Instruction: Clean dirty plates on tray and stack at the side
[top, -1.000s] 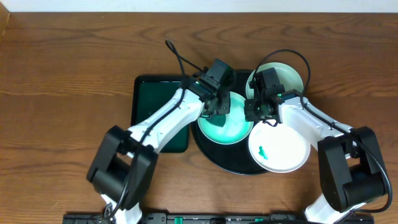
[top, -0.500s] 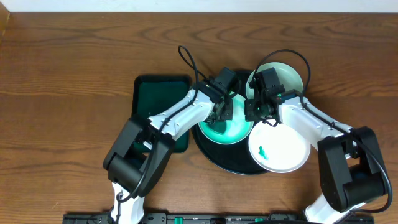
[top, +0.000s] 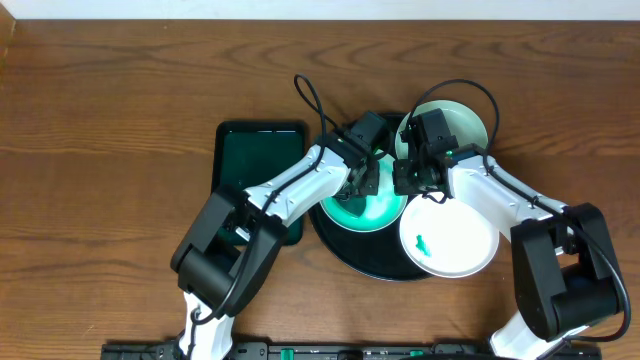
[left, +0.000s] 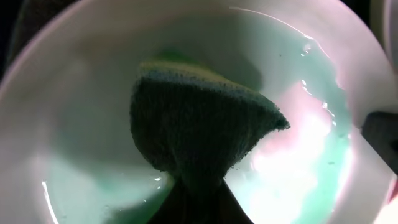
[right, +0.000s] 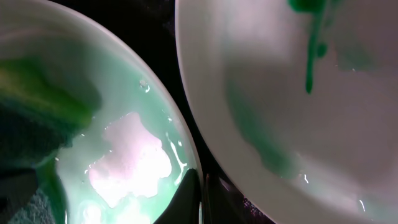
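Wiping was the step in hand, as we read it. The left fingers (top: 362, 185) were clamped on a dark sponge (left: 199, 124), and the sponge was pressed down into the wet plate (top: 375, 210). That plate sat on the black tray (top: 375, 268), left of its middle, shining with pale green water.

The right fingers (right: 194, 196) were closed at its right rim, and to us they looked pinched on the rim to steady it. Just beside them lay the smeared plate (top: 455, 240), green mark uncleaned, overhanging the tray's front right edge. The back plate (top: 462, 122) lay at the far right; we could not tell whether it rested on the tray or on the tabletop (top: 120, 100).

We saw no stack at the side. Next, we judged, the sponge had to lift clear. Then the slick plate needed a firm hold to carry it off without knocking its neighbour.
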